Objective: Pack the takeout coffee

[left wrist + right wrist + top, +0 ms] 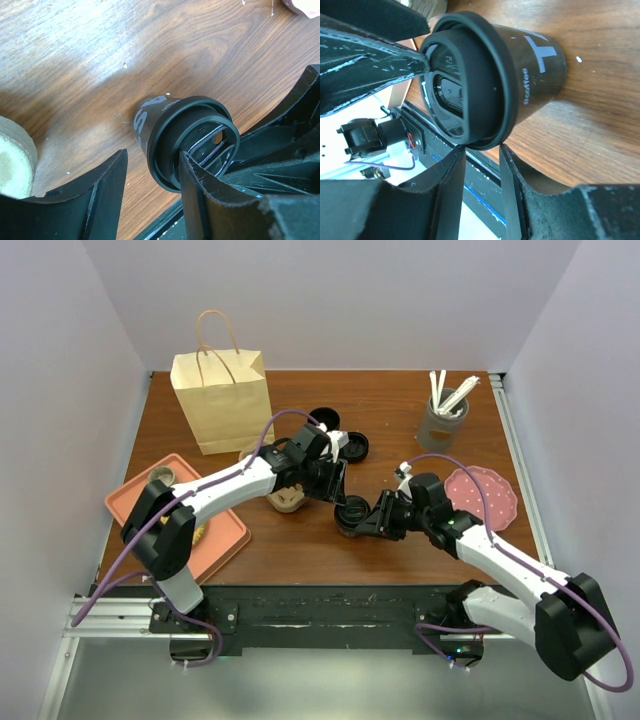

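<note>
The takeout coffee (350,515) is a black cup with a black sip lid, near the table's front middle. It fills the left wrist view (190,140) and the right wrist view (520,65). My right gripper (367,519) comes from the right, and its fingertips (456,170) are still apart at the edge of the lid's rim. My left gripper (335,488) is open just behind the cup. One of its fingers (200,195) lies over the lid's top, the other (102,195) is off to the side over bare wood.
A brown paper bag (222,400) stands at the back left. An orange tray (225,540) is at the front left, with a tan round object (285,500) beside it. Loose black cup and lid (355,447), a grey stirrer holder (443,420) and a pink plate (482,495) lie behind and to the right.
</note>
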